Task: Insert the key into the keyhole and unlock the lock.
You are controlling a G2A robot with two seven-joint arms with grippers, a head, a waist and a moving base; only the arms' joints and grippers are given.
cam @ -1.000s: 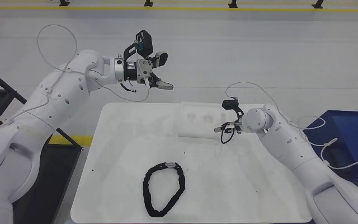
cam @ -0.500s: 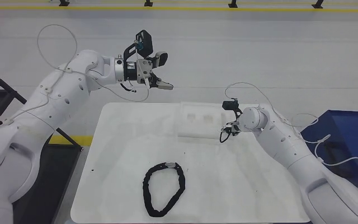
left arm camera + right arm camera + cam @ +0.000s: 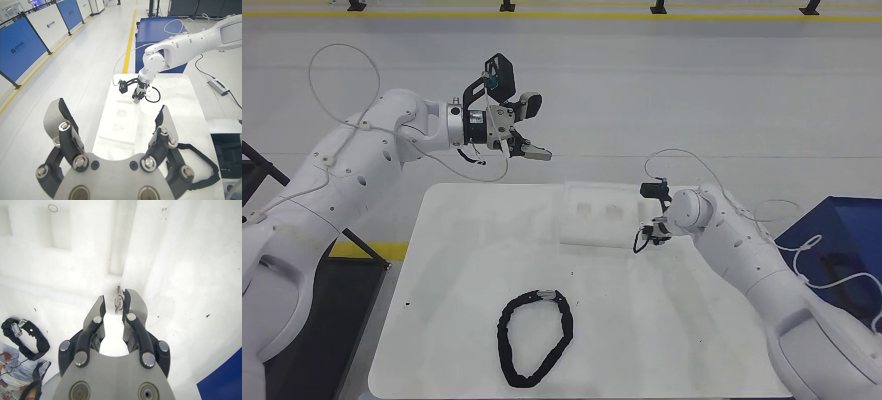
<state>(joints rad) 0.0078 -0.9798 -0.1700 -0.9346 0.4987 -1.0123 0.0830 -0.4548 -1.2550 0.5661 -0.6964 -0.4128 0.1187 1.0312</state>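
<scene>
The small silver key [image 3: 118, 303] stands upright at the corner of the white foam tray [image 3: 594, 215], its tip in the foam. My right gripper [image 3: 114, 296] is open, one finger on each side of the key, which is close against one pad [image 3: 124, 302]. In the top view, my right gripper [image 3: 642, 237] hangs at the tray's right end. The black fabric-covered chain lock [image 3: 534, 336] lies in a loop on the table's near side, and its silver lock cylinder [image 3: 17, 330] faces up. My left gripper [image 3: 534, 152] is open and empty, raised beyond the table's far left edge.
The white table [image 3: 692, 330] has bare room right of the chain. The foam tray [image 3: 121, 121] has several square recesses, one holding a loose ring [image 3: 53, 208]. A blue cart [image 3: 842, 240] stands off the table's right side.
My right arm's wrist has edged toward the tray's corner and tilted further downward over the key. The left arm and the chain lock have not moved.
</scene>
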